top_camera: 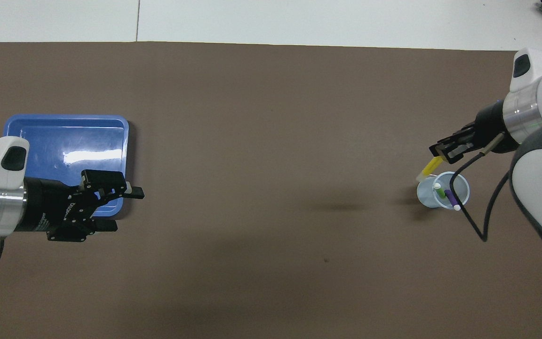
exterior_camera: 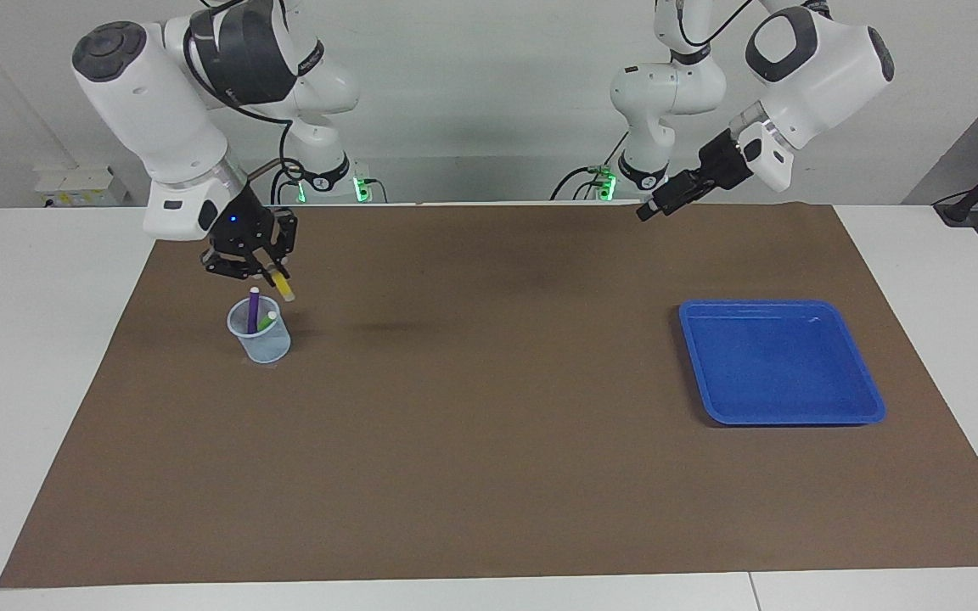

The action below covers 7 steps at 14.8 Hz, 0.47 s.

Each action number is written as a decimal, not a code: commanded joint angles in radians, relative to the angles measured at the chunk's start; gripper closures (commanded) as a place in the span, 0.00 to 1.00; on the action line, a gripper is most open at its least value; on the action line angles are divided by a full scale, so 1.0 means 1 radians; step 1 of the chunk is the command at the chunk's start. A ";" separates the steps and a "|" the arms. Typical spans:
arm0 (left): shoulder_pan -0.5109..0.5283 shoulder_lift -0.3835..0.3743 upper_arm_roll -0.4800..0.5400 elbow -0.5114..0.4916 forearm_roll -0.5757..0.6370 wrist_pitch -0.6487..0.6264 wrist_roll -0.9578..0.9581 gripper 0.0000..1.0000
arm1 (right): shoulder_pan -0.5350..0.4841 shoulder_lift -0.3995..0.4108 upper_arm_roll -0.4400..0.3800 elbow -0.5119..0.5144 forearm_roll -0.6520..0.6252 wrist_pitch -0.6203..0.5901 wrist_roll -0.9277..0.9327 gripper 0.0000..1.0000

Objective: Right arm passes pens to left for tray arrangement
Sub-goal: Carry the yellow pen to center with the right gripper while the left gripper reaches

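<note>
right gripper, clamped on the yellow pen, hangs above the cup; pen tip points toward five o'clock. left gripper, jaws wide and empty, waits near the blue tray.

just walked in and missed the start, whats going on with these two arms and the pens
The right gripper is shut on the yellow pen, held up over the clear cup. The purple pen and green pen stand in that cup. The left gripper waits open in the air, and nothing lies in the blue tray.
</note>
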 commanded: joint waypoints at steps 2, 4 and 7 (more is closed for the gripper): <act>-0.009 -0.014 0.002 -0.058 -0.137 0.111 -0.161 0.00 | 0.057 0.010 0.005 0.002 0.198 0.042 0.361 1.00; -0.021 -0.013 -0.001 -0.076 -0.203 0.202 -0.256 0.00 | 0.116 -0.010 0.010 -0.040 0.278 0.112 0.514 1.00; -0.085 -0.013 -0.001 -0.102 -0.271 0.324 -0.394 0.00 | 0.246 -0.042 0.008 -0.117 0.411 0.266 0.767 1.00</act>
